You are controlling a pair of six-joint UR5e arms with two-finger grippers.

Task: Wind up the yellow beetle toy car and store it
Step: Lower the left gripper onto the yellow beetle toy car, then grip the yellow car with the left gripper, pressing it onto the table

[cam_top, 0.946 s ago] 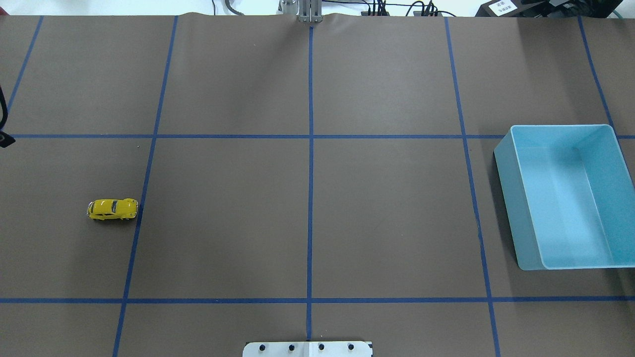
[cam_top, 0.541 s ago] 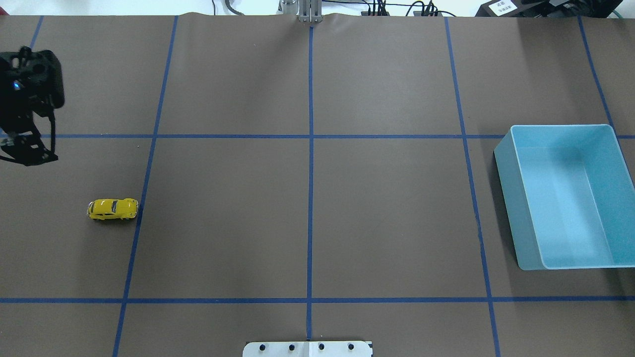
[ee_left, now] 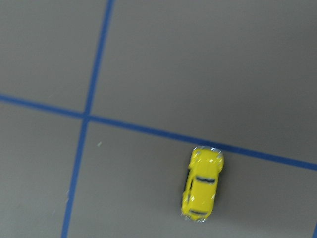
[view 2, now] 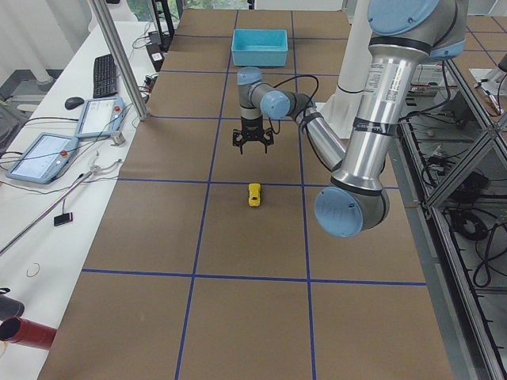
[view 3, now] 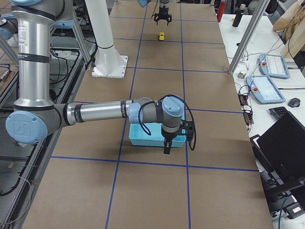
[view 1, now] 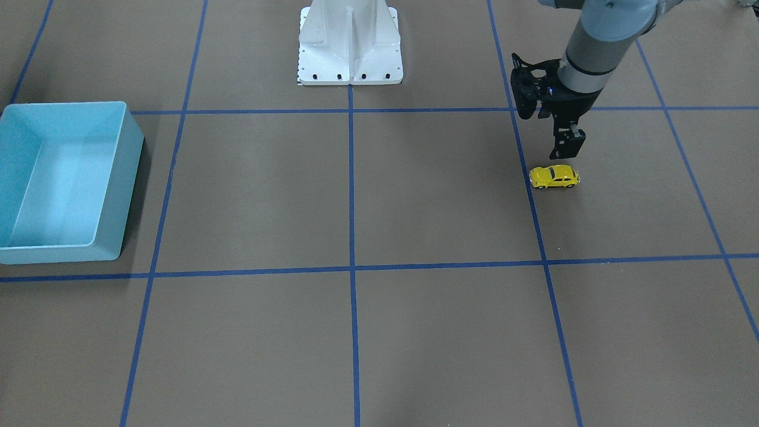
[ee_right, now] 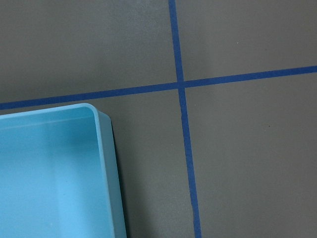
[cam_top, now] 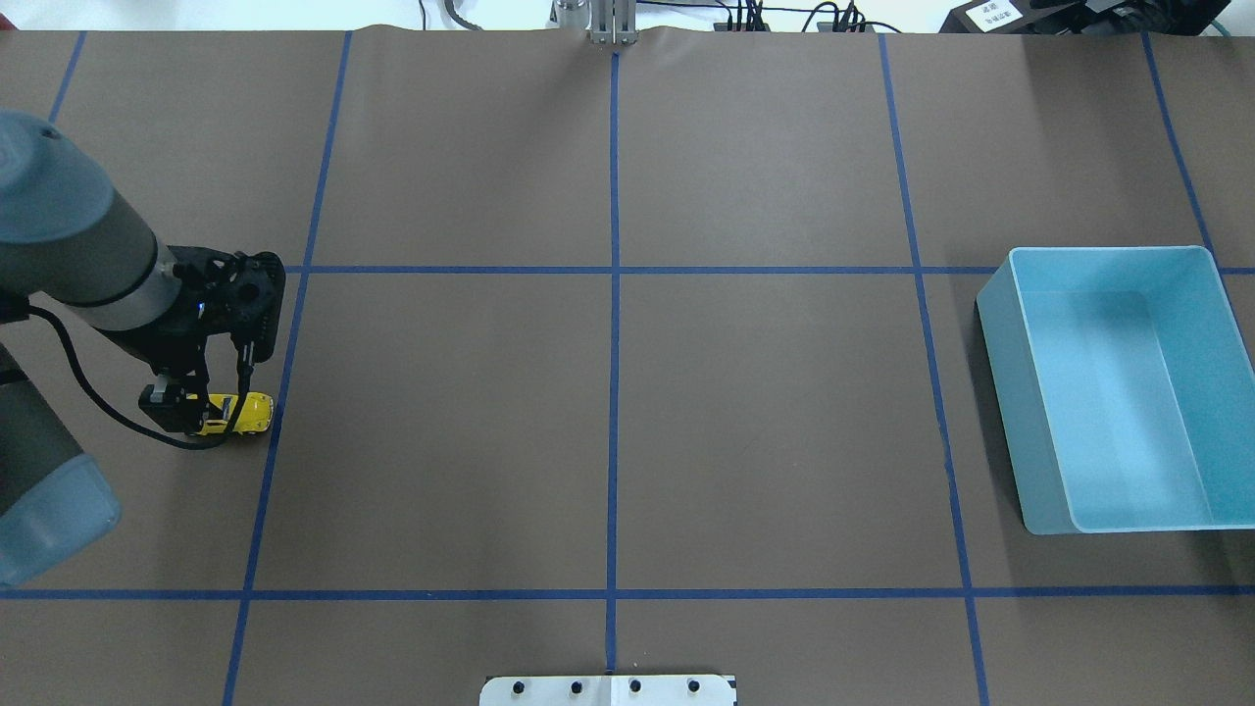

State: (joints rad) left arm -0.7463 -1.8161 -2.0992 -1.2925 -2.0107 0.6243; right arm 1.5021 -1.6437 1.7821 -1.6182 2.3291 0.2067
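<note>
Now the yellow beetle toy car [cam_top: 250, 412] stands on its wheels on the brown table [cam_top: 765, 422], just beside a blue tape line [cam_top: 267, 471]. Above it hangs the left gripper [view 2: 253, 146], fingers pointing down and spread wide, holding nothing and clear of the car. Well apart, the right gripper [view 3: 166, 149] hangs by a corner of the light blue bin [cam_top: 1108, 251]; its spread cannot be told.

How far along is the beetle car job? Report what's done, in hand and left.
Done: nothing yet. The yellow beetle toy car sits ungrasped on the table, and the light blue bin is empty. In hand: the left gripper hovers above the car, fingers open. Left: grasp it, wind it up, carry it to the bin and drop it in.
</note>
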